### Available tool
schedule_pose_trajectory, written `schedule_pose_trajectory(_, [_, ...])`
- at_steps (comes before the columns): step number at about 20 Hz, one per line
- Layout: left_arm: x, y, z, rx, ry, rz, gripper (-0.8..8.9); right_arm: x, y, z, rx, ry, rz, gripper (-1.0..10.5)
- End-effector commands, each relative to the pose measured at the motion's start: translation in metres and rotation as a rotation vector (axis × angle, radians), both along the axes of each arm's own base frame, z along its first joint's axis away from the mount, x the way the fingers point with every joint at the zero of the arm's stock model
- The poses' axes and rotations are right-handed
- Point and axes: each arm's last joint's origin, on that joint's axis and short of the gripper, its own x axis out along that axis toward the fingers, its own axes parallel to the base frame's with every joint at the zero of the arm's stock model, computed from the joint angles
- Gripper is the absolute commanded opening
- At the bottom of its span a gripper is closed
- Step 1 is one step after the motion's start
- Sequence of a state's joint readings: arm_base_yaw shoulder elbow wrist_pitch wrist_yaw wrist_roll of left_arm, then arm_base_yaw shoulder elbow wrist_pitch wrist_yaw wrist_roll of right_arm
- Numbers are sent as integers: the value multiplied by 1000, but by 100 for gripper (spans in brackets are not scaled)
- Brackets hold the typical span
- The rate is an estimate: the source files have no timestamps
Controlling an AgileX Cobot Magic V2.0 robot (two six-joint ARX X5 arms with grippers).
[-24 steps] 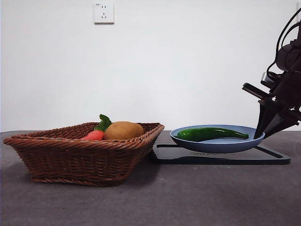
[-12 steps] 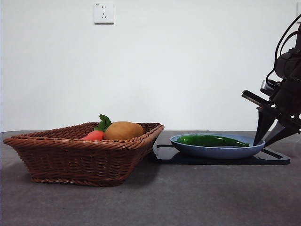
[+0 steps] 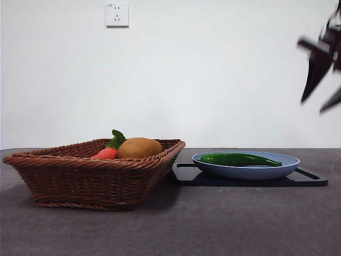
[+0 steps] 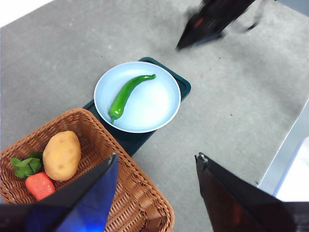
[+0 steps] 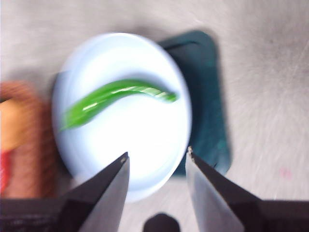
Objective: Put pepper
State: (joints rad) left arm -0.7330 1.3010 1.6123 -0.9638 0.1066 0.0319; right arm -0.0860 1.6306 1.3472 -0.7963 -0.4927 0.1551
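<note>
The long dark-green pepper lies in the blue plate, which rests on a dark tray. It also shows in the left wrist view and the right wrist view. My right gripper is open and empty, blurred, high above the plate's right edge; its jaws frame the plate from above. My left gripper is open and empty, high above the basket and out of the front view.
A brown wicker basket stands left of the plate and holds a yellow-brown potato and a small red vegetable with green leaves. A wall socket is on the white wall.
My right gripper, which stood nearly closed at the plate's right rim, has risen well above it. The plate has settled flat on the tray with the pepper in it.
</note>
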Motion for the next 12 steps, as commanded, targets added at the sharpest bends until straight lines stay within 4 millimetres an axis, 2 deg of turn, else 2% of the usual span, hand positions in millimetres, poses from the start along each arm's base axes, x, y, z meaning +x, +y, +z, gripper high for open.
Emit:
schedule_pose_trajectory(1, [-1,-1,5,-8,-7,-4,284,-30,11,42,-37,-110,89,209])
schedule_pose_trajectory(4, [-1,-1,5,-5,-6,-4,284,-86,34,87,-61,-225,199,207])
schedule_pose_trajectory(6, [-1,-1,5,-1,-9,-9,284,-122,48,106,-56,-272,265,207])
schedule_pose_trajectory(10, [-1,-1,5,2,-5,-9,272,-178,66,120,-39,-262,409,194])
schedule_pose_trajectory(12, [-2,0,4,11,5,-10,200,-193,69,119,-44,-213,467,122])
